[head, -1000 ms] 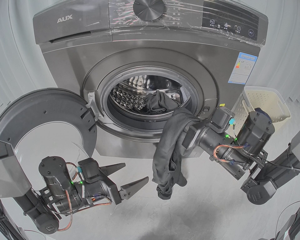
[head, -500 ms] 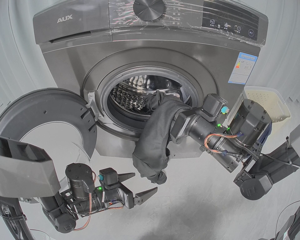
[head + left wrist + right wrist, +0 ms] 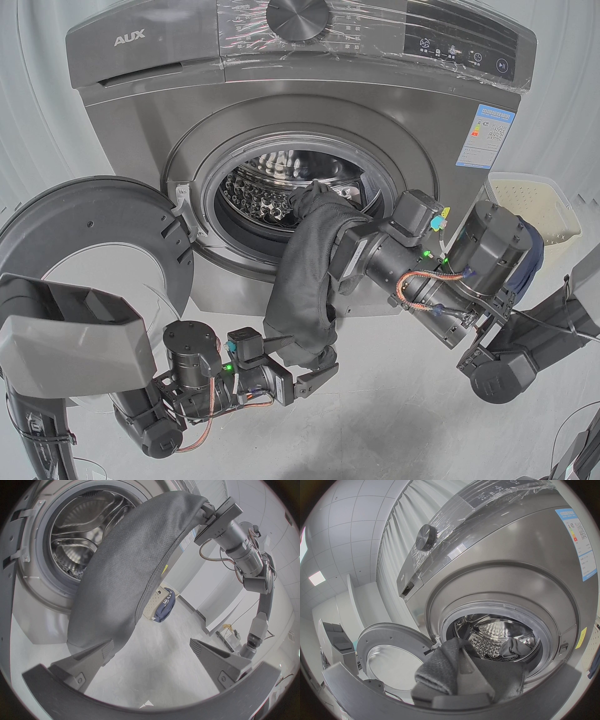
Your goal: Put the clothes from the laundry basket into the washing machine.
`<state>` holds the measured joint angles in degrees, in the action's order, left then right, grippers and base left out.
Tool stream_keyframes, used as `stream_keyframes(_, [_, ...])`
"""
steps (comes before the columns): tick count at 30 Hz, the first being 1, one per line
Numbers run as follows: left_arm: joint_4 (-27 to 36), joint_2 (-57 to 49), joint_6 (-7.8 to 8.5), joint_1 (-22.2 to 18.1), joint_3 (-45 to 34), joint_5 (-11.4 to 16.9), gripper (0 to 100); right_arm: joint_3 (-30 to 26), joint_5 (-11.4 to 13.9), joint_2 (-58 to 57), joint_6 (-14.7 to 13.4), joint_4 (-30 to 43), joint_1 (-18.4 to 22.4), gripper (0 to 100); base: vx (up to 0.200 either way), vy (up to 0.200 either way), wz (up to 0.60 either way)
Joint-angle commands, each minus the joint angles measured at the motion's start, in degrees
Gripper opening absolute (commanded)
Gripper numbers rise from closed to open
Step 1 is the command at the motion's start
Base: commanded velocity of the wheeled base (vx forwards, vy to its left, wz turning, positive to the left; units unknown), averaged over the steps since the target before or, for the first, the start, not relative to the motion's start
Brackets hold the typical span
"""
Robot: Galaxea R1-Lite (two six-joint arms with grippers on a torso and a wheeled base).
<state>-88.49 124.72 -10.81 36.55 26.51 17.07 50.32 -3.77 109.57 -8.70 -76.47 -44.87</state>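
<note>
While your right hand (image 3: 465, 667) clenches the garment (image 3: 300, 275) before the drum (image 3: 262, 194), its tail hangs just above your released left hand (image 3: 311, 357), ready for gathering.

Right gripper (image 3: 453, 661) has carried the garment (image 3: 306, 275) up and leftward to the drum (image 3: 269, 187) mouth. Left gripper (image 3: 312, 357) has swung right, its spread fingers now at the garment's hanging end.

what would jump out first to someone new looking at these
The big dark grey garment is clamped in the right gripper at the washing machine's open doorway and hangs down in front of it. Just under its hanging end sits the left gripper, open. A navy cloth drapes over the laundry basket to the right of the machine.
</note>
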Motion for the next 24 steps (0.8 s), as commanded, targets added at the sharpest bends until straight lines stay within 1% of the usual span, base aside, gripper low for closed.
stream_keyframes(1, [0.0, 3.6, -0.09, 0.2, 3.5, 0.0, 100, -0.2, -0.2, 0.3, -0.1, -0.1, 0.0, 0, 0.000, 0.000, 0.00])
stream_keyframes(5, [0.0, 4.8, -0.44, 0.7, 4.9, -0.1, 100, -0.2, -0.3, 0.3, -0.1, -0.1, -0.1, 0, 0.000, 0.000, 0.00])
stream_keyframes(12, [0.0, 8.3, -0.35, 1.6, 9.3, -0.7, 100, -0.4, -0.5, 0.3, -0.2, -0.1, -0.4, 0, 0.000, 0.000, 0.00])
stream_keyframes(14, [0.0, 10.6, 0.00, 1.8, 11.4, -1.2, 100, -0.4, -0.5, 0.3, -0.3, -0.2, -0.4, 0, 0.000, 0.000, 0.00])
stream_keyframes(17, [0.1, 11.9, -0.09, 1.5, 12.9, -1.9, 100, -0.5, -0.5, 0.3, -0.3, -0.3, -0.4, 0, 0.000, 0.000, 0.00])
stream_keyframes(19, [0.1, 14.1, -0.17, 1.0, 15.8, -5.3, 100, -0.6, -0.5, 0.3, -0.3, -0.3, -0.3, 0, 0.000, 0.000, 0.00])
stream_keyframes(20, [0.1, 14.2, -0.17, 1.0, 16.3, -5.8, 100, -0.7, -0.5, 0.3, -0.3, -0.3, -0.3, 0, 0.000, 0.000, 0.00])
stream_keyframes(21, [0.0, 14.8, -0.17, 0.5, 17.3, -7.6, 100, -0.7, -0.5, 0.3, -0.3, -0.3, -0.3, 0, 0.000, 0.000, 0.00])
stream_keyframes(22, [0.0, 14.8, -0.17, 0.4, 17.4, -7.7, 100, -0.7, -0.5, 0.3, -0.3, -0.3, -0.3, 0, 0.000, 0.000, 0.00])
stream_keyframes(24, [0.0, 14.8, -0.26, -0.2, 18.5, -9.2, 100, -0.7, -0.5, 0.4, -0.3, -0.4, -0.3, 0, 0.000, 0.000, 0.00])
